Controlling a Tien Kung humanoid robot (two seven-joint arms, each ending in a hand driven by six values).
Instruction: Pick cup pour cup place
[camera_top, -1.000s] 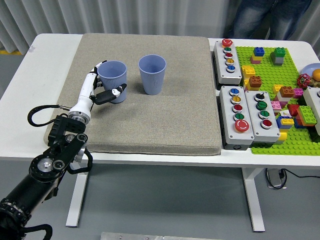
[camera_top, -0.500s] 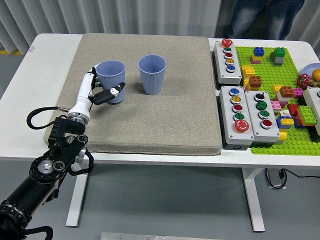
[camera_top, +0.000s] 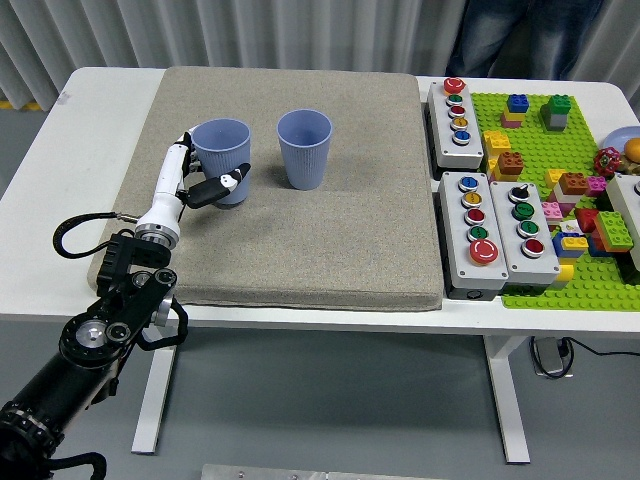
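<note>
Low over the grey mat (camera_top: 300, 230), the left hand (camera_top: 195, 180) reaches forward, white fingers (camera_top: 178, 165) and thumb clamped around the left blue cup (camera_top: 222, 158), standing upright just left of the second blue cup (camera_top: 304, 148).

Left robot hand (camera_top: 196, 180) grips the left blue cup (camera_top: 222, 160), upper left of frame; second blue cup (camera_top: 304, 148) stands upright just right, on grey mat (camera_top: 300, 240).

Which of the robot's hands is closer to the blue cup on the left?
The left. The left hand is right at the left blue cup, fingers curled around its side on the grey mat. The right hand isn't in view at all.
</note>
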